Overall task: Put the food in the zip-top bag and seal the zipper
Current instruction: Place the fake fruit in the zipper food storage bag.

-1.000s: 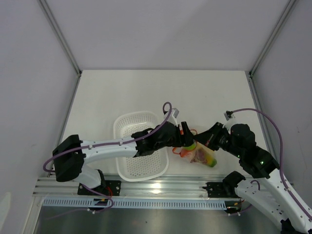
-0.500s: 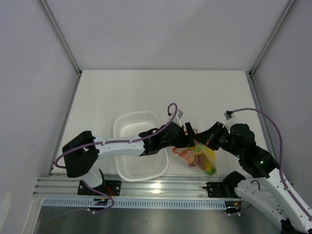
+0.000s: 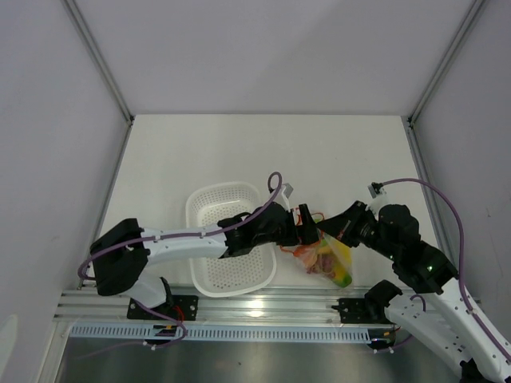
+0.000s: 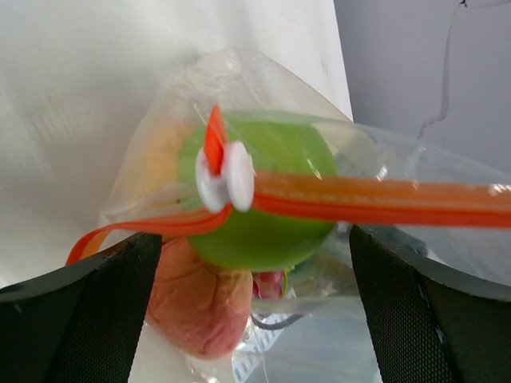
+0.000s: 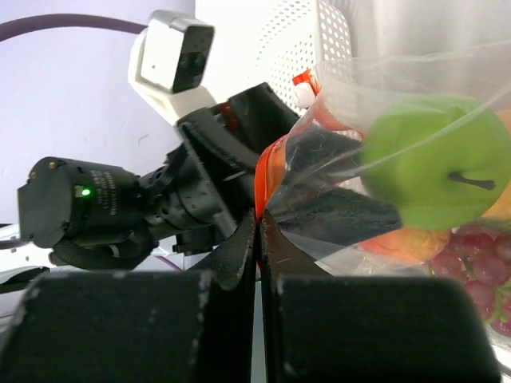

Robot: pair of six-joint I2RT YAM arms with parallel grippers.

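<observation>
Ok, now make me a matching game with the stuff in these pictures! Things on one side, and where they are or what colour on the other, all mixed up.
Things:
1. green apple
2. zipper slider
3. grapes
4. basket

Clues:
A. white, clipped on the red-orange zipper strip
B. white with holes, outside the zip-top bag
C. inside the bag, right behind the strip
D. dark red bunch inside the bag

Pairs: 1-C, 2-A, 3-D, 4-B.
</observation>
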